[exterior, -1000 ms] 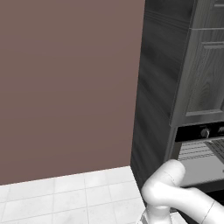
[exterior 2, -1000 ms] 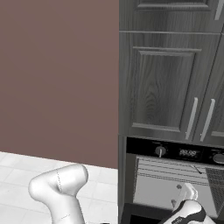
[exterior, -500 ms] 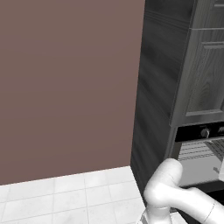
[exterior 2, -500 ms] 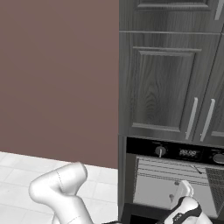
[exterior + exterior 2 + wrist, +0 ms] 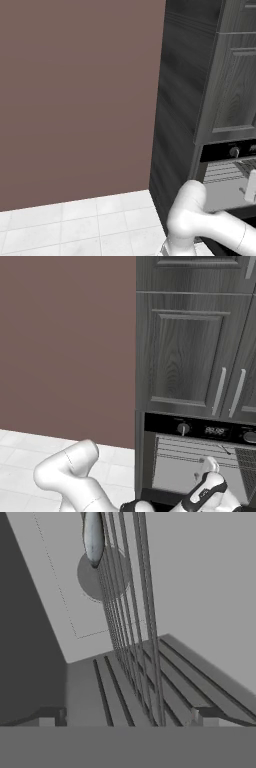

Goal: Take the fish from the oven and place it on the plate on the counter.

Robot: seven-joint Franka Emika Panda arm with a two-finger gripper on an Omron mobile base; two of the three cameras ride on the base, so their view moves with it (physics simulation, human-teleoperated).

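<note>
Standing against a plain brown wall [image 5: 75,100], the oven [image 5: 200,461] is set into dark wood cabinets [image 5: 190,351] above a white tiled floor [image 5: 75,227]. Its pale interior is exposed, crossed by wire racks [image 5: 135,637]. The gripper [image 5: 125,718] is spread wide, with nothing grasped, inside the cavity. The fish [image 5: 93,537] is seen on a rack, deeper in, well apart from the 2 fingertips [image 5: 47,719].

Base views flanking oven [image 5: 200,461]; hand view inside.
</note>
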